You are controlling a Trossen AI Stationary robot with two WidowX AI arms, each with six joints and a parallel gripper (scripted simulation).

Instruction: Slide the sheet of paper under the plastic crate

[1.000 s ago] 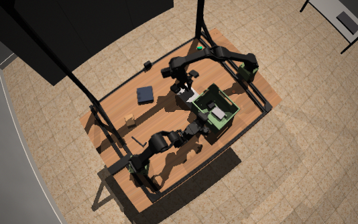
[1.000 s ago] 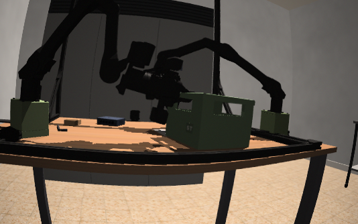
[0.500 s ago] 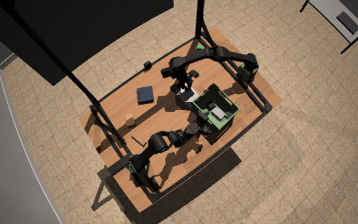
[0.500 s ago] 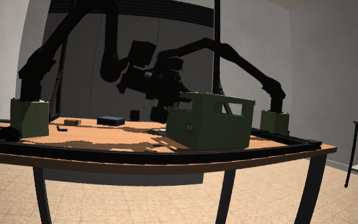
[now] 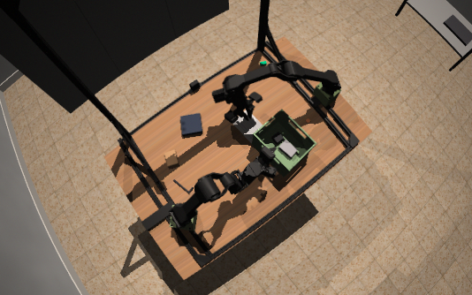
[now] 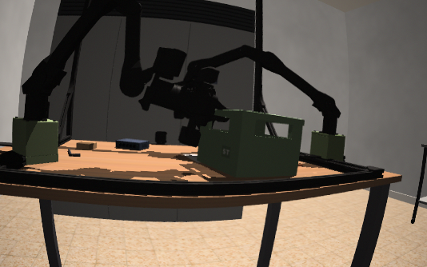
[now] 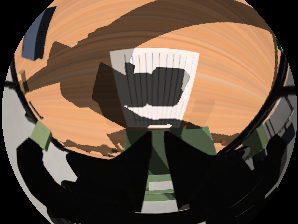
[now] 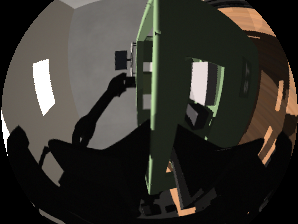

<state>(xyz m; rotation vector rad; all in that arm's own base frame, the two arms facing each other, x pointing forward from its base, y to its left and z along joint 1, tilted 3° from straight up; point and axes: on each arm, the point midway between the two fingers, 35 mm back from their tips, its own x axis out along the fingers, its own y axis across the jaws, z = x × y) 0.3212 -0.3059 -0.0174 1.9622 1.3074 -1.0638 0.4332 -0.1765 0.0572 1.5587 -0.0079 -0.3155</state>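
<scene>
The green plastic crate (image 5: 289,162) (image 6: 268,157) (image 7: 196,137) (image 8: 175,30) stands toward the near right of the wooden table (image 5: 221,150) (image 6: 120,157) (image 7: 235,65) (image 8: 270,85), a pale block (image 5: 288,148) and a dark block (image 5: 278,138) inside. Whether its base is flat or slightly tipped cannot be told. The right gripper (image 5: 270,162) (image 6: 225,116) (image 8: 159,124), reaching in from the left, has its fingers closed on the crate's upright wall.

The white, blue-lined sheet of paper (image 5: 254,126) (image 7: 189,65) lies on the table at the crate's far-left side, one end meeting the crate's bottom; how much is beneath is hidden. Above that end is the left gripper (image 5: 246,116) (image 7: 157,135), its arm based at the right; its fingers stand narrowly apart, holding nothing. A dark blue box (image 5: 191,125) (image 6: 132,144) (image 7: 36,37) lies farther left, well apart from the crate.

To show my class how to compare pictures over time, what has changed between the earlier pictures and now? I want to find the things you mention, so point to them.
Nothing visibly changed. The green plastic crate (image 5: 289,162) (image 6: 268,156) (image 7: 202,140) (image 8: 225,30) and the white lined paper sheet (image 5: 256,127) (image 6: 188,155) (image 7: 170,57) stayed put, as did both arms. The right end effector (image 5: 270,162) (image 6: 223,113) (image 8: 159,124) is closed on the crate's wall; no letting go shows.
</scene>
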